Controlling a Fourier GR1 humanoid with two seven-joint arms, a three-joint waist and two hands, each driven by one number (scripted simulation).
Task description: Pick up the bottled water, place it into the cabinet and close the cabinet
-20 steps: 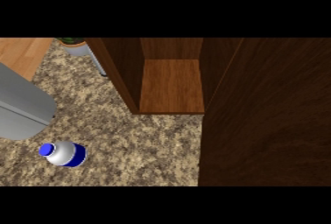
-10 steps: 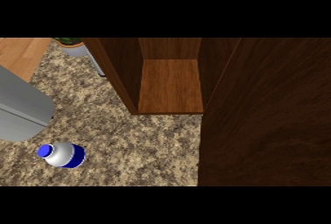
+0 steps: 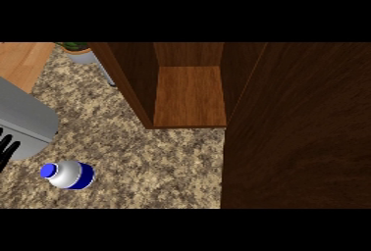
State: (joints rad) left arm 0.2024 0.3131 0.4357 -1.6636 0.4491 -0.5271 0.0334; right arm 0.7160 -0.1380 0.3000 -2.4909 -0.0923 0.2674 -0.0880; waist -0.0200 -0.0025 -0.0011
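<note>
The bottled water point(image 3: 69, 174) stands on the speckled counter at the lower left, seen from above with its blue cap and blue band. The wooden cabinet point(image 3: 190, 95) is open at the top centre, its shelf bare. Its dark door point(image 3: 297, 127) swings out and fills the right side of the view. Black fingertips of my left hand point(image 3: 6, 149) show at the left edge, a short way up and left of the bottle, straight and apart from it. My right hand is out of view.
A grey metal appliance point(image 3: 22, 122) lies at the left edge. A potted plant point(image 3: 78, 50) stands at the back left beside the cabinet wall. A wooden surface point(image 3: 22, 61) shows in the top left corner.
My left hand's fingertips have come into view at the left edge. The bottle and the cabinet door have not moved.
</note>
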